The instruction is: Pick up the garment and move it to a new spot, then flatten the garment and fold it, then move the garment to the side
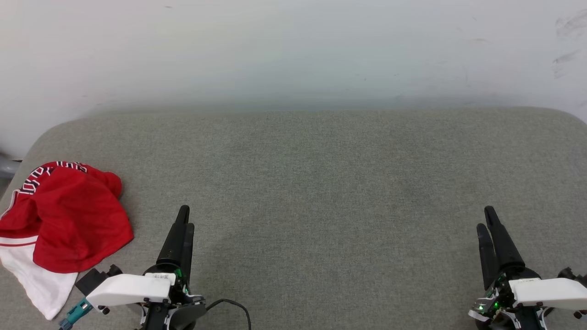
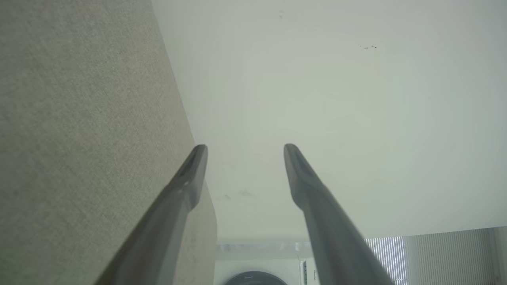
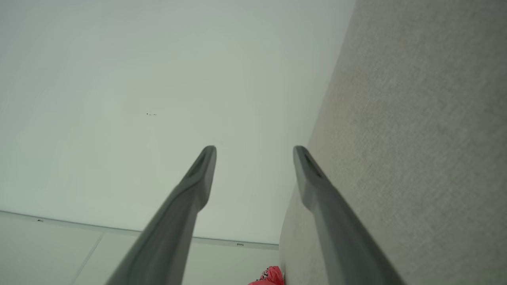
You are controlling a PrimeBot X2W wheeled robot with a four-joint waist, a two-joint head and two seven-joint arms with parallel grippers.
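Note:
The garment point(image 1: 69, 220), red with a white sleeve and black lettering, lies crumpled at the left edge of the grey fabric surface point(image 1: 321, 192); a bit of the garment point(image 3: 269, 276) peeks into the bottom of the right wrist view. To its right, my left gripper point(image 1: 185, 217) hovers above the surface near the front; in the left wrist view the left gripper point(image 2: 244, 148) stands open and empty. Far off at the lower right is my right gripper point(image 1: 485, 219); its own view shows the right gripper point(image 3: 254, 150) open with nothing between the fingers.
A pale wall point(image 1: 293, 50) rises behind the surface's rounded back edge. A dark cable point(image 1: 234, 305) loops by the left wrist. A white appliance with a round door point(image 2: 257, 273) and window blinds point(image 2: 435, 253) appear beyond the surface in the left wrist view.

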